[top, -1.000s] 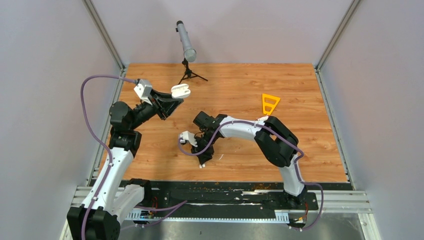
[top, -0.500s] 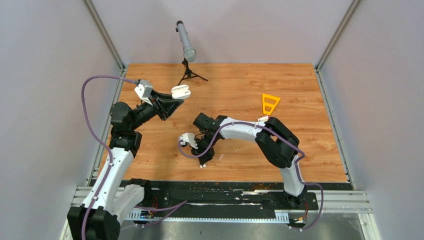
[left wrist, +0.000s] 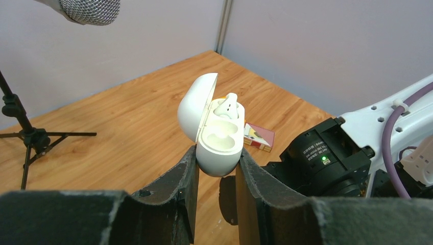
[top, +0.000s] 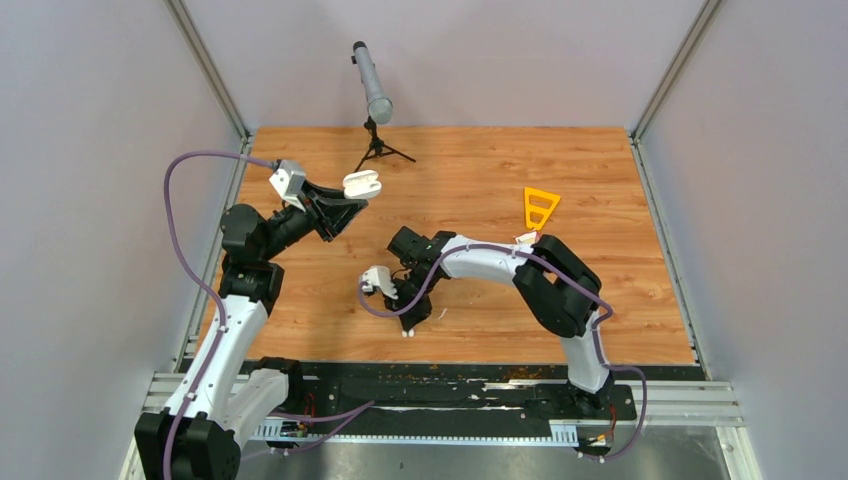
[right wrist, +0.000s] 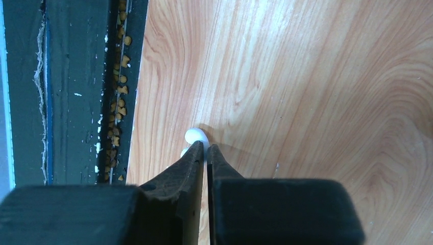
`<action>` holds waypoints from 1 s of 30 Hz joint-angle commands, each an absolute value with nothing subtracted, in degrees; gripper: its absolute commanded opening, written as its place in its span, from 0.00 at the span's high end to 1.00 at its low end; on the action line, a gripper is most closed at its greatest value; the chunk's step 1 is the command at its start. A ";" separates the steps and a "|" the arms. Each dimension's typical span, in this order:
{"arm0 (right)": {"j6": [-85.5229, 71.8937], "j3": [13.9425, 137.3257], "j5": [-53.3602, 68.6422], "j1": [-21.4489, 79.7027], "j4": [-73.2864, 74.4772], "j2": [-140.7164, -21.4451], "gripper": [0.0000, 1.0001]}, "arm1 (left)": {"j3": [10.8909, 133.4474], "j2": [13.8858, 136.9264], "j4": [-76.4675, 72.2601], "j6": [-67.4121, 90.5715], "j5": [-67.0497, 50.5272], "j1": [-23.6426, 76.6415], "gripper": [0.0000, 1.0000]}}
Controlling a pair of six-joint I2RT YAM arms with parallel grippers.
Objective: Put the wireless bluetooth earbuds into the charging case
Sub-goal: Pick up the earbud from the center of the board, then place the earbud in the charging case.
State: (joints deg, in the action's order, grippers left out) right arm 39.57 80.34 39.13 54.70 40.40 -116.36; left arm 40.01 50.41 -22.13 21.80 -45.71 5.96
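Note:
My left gripper is shut on the base of a white charging case and holds it up above the table's left side, also seen in the top view. Its lid is open, with one white earbud in the far slot and the near slot empty. My right gripper points down at the wood close to the table's front edge. Its jaws are pinched nearly together on the stem of a tiny white earbud, whose head sticks out past the tips. In the top view this earbud is a white speck.
A microphone on a black tripod stands at the back. An orange triangle lies at right of centre. A small red and white card lies beyond the case. The black front rail, strewn with crumbs, is just beside my right gripper.
My right wrist has shifted slightly down and toward the front edge over the earbud. The left arm and the case have not moved.

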 commanded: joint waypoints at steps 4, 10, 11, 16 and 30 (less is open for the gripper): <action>40.17 81.15 40.86 55.10 41.81 -112.50 1.00 | 39.85 49.65 -24.63 22.32 -45.30 5.63 1.00; 42.82 82.76 36.71 54.40 45.61 -107.42 1.00 | 39.99 50.46 -24.64 21.93 -45.59 5.67 1.00; 43.23 82.46 36.10 54.00 45.80 -106.49 1.00 | 40.01 50.67 -24.76 21.89 -45.54 5.66 1.00; 46.32 82.57 33.46 52.15 50.12 -103.02 1.00 | 40.06 51.73 -24.85 20.83 -46.34 5.63 1.00; 50.73 99.11 24.55 48.25 64.06 -85.62 1.00 | 38.36 57.34 -27.08 14.53 -51.05 5.65 1.00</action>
State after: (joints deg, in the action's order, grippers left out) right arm 49.34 91.72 26.48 47.86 60.62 -90.67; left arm 39.03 55.96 -22.94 17.06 -48.34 5.96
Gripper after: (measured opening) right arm 0.009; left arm 0.356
